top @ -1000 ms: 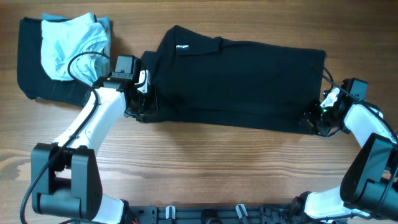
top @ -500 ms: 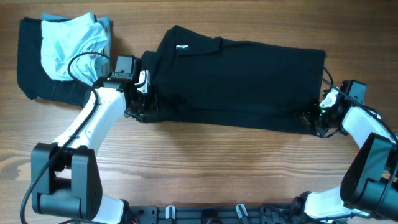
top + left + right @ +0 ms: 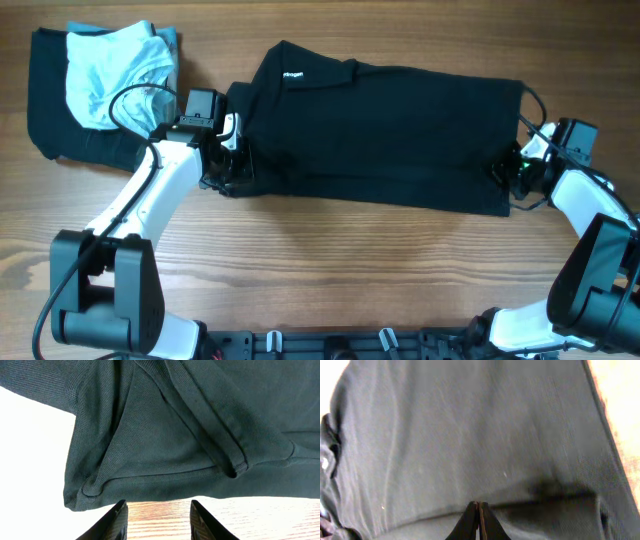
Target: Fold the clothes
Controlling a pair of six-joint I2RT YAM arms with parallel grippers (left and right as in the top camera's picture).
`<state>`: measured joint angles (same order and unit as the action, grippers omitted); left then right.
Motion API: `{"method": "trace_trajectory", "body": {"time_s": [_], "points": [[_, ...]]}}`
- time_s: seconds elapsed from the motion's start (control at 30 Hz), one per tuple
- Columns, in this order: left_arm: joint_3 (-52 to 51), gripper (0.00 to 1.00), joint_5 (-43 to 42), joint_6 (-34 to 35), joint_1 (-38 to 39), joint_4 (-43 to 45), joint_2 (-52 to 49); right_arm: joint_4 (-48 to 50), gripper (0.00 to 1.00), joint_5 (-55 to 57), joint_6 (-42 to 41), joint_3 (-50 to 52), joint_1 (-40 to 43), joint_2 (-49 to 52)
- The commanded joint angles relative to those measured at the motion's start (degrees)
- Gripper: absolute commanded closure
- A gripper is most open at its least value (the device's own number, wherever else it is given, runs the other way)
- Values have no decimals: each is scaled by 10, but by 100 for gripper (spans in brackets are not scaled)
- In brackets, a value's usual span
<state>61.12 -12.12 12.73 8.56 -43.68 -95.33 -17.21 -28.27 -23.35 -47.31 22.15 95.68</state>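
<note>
The right gripper (image 3: 478,510) has its tips pressed together on nothing, above the black polo shirt (image 3: 380,130), in from its near right corner. The left gripper (image 3: 157,507) stands parted and empty, just short of the sleeve edge. The shirt lies flat across the far middle of the table (image 3: 330,260), reaching toward its right edge. Soft and limp, it will likely sag, so corners and hems look the best holds. A pale blue garment (image 3: 110,70) fills the far left corner.

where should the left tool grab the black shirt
Probably the doubled edge of the shirt just ahead of the open left tool. Come in low from the robot's side: the cloth lies flat, so only that edge gives a lip.
</note>
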Motion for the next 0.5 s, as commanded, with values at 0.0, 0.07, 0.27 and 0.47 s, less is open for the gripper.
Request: {"method": "trace_trajectory", "body": {"time_s": [0.0, 0.07, 0.27, 0.47], "points": [[11, 60, -10, -3, -2, -2, 13, -6, 96, -43, 21, -11, -2, -8], [11, 60, -9, -3, -2, -6, 13, -49, 95, -86, 73, -12, -1, -8], [11, 59, -9, -4, -2, -9, 13, -173, 49, 24, 105, -10, -1, -7], [11, 58, -9, -4, -2, -9, 13, -155, 41, 90, 82, -5, -1, -7]]}}
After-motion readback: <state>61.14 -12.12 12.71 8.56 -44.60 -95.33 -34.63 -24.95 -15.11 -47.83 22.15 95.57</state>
